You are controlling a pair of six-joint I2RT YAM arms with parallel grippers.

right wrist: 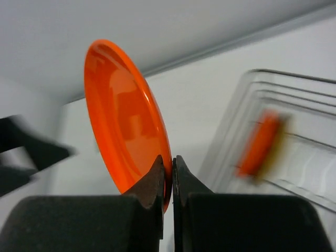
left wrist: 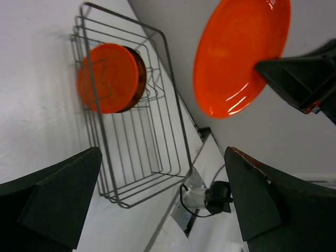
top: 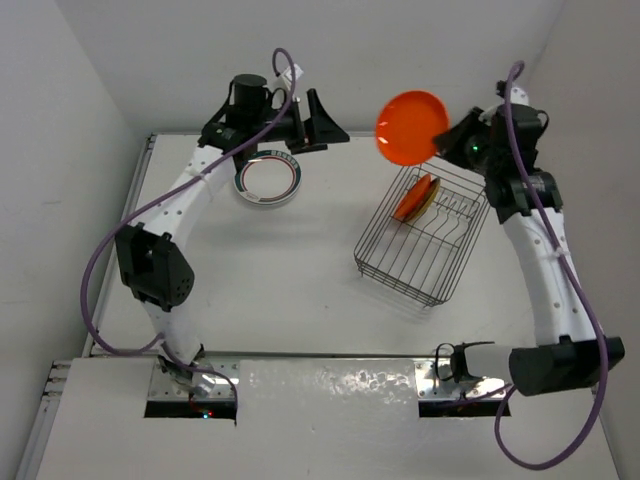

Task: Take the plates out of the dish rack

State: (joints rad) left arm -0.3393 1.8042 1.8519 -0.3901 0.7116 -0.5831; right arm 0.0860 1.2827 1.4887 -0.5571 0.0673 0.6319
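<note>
The counter is white & flat, w/ white walls at the back & sides. Two things sit right on it. A dark wire dish rack stands on the R side, turned a bit crooked. A white plate w/ a green rim lies flat near the back L corner, well apart from the rack. The L arm base & R arm base sit at the near edge.

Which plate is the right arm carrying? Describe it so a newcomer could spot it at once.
Find the dish rack on the right. Above its far end the right gripper pinches the rim of a plain orange plate. The two racked plates stand in the rack and the green-rimmed plate lies flat to the left; only this one hangs in the air.
</note>
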